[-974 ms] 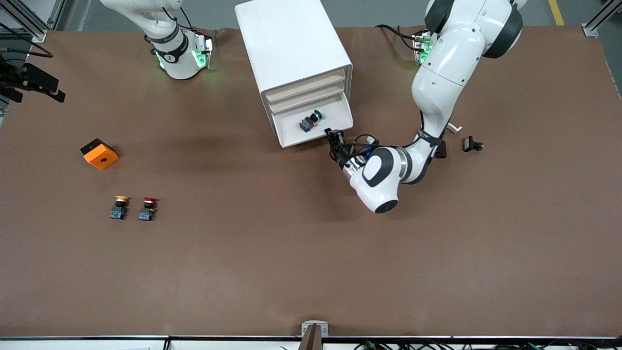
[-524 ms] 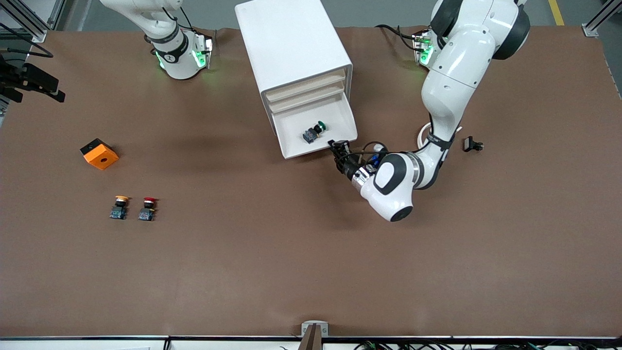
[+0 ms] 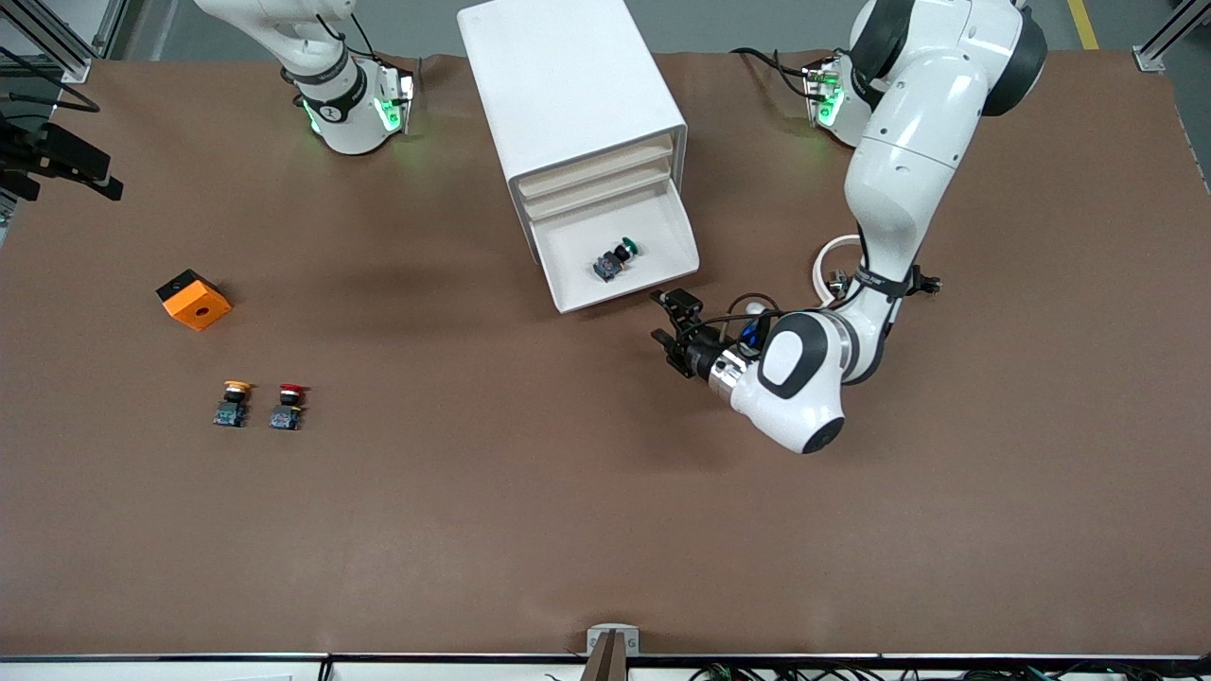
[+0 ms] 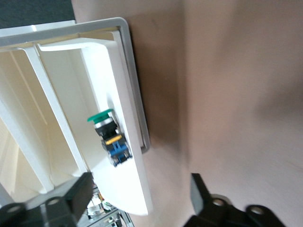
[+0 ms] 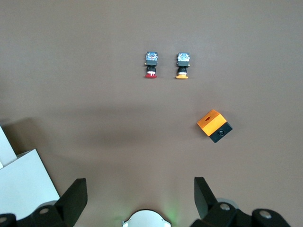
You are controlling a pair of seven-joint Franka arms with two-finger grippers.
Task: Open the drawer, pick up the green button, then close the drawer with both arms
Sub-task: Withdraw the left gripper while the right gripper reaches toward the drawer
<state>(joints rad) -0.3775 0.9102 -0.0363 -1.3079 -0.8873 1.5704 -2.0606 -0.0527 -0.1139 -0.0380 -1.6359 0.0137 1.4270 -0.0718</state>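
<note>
A: Drawer (image 3: pixel 620 263) pulled well out of the white cabinet (image 3: pixel 568 85); a lower one of the stack. Green-capped button (image 3: pixel 615 260) lying on its side inside, on the tray floor, untouched.

B: Left gripper (image 3: pixel 674 326) just off the drawer's front corner toward the left arm's end of the table, apart from it. Fingers (image 4: pixel 71 198) spread wide, holding nothing. Probably let go of the front edge to clear the tray, so the pick can come from above.

A: From the left wrist view: button (image 4: pixel 110 137) ahead of the fingers, resting against the drawer's front wall, green cap pointing away from the blue-grey base. Not between the fingers yet.

B: Right gripper: visible from the front camera at the far left edge, the arm's base near the top. Right wrist view gives the fingers (image 5: pixel 71 198) spread apart, empty, high over the table. Waiting, most likely for the pick or the close.

A: Below the right gripper: orange block (image 5: pixel 214 126) with a black underside, plus a red-capped button (image 5: pixel 151 64) and a yellow-capped button (image 5: pixel 182 65) side by side. Well apart from the drawer; not the target.

B: Small black part (image 3: pixel 922 282) beside the left forearm, purpose unclear.

A: Surface: brown matte table covering (image 3: pixel 605 530), flat. Aluminium frame posts at the corners, grey floor past the edge.

B: Stage, as judged: opening done, take not yet begun.
</note>
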